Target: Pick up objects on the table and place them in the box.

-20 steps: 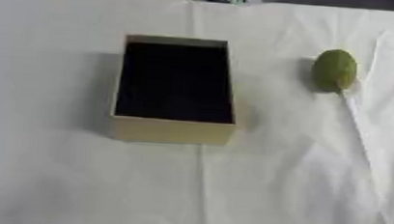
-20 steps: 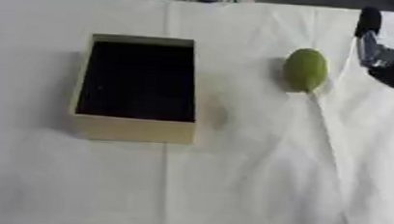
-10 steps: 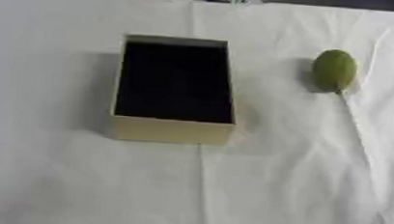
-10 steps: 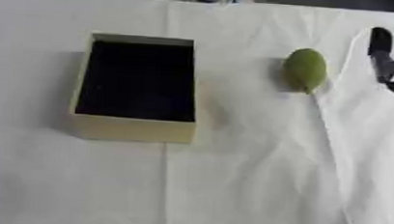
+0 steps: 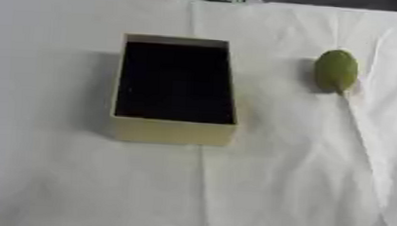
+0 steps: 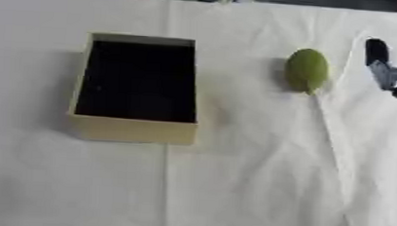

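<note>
Green fruit (image 6: 307,70) sits alone on the white tablecloth (image 6: 232,185), out at about two o'clock from the box (image 6: 133,130), well apart from it, and it is nearly round, with no clear long axis. The box is open, cream-walled, dark inside, and nothing shows in it. Now the right hand (image 6: 385,71) pokes in from the three o'clock edge of the right eye view: dark fingers, one pointing up toward twelve. Only that edge of it shows, so whether it is spread or curled I cannot tell; it holds nothing that I can see and is clear of the fruit. Here's the key relation: the fruit lies at nine o'clock from that hand, near but not touching, with a cloth ridge running between them. The left hand is nowhere in view, so the right looks the nearer one for the pick. Closing across the fruit's middle would suit that shape.
</note>
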Action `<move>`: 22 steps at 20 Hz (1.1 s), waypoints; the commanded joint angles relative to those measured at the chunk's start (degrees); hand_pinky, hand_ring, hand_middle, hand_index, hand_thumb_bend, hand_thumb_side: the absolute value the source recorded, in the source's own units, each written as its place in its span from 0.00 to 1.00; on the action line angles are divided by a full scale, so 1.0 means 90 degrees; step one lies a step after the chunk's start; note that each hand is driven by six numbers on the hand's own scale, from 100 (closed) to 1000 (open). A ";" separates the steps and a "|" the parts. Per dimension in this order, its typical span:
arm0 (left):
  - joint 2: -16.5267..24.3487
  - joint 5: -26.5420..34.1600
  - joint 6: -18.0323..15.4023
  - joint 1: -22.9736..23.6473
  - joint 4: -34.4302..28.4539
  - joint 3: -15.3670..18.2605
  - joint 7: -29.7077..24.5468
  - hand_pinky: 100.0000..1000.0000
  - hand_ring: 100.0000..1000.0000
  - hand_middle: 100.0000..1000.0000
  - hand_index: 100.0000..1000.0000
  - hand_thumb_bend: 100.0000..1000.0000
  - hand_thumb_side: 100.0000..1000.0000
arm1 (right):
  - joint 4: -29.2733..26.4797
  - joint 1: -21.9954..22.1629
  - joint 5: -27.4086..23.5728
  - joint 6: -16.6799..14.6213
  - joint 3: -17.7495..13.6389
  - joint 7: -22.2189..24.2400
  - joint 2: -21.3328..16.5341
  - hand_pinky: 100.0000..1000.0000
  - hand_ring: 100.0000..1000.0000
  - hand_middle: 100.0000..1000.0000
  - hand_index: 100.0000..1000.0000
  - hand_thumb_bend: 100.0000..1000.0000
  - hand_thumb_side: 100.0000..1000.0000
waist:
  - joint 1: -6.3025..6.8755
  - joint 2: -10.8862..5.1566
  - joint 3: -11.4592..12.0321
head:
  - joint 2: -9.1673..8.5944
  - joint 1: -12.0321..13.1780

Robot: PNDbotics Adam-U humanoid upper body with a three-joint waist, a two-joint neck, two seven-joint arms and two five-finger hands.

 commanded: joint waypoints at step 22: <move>0.0102 0.0088 0.0026 -0.0090 -0.0132 0.0014 -0.0113 0.58 0.62 0.58 0.72 0.36 0.38 | 0.1353 -0.1664 -0.2006 -0.0420 0.1079 0.3036 -0.0462 0.95 1.00 0.94 0.97 0.00 0.17 | -0.0014 -0.0069 0.0176 | -0.0152 -0.0174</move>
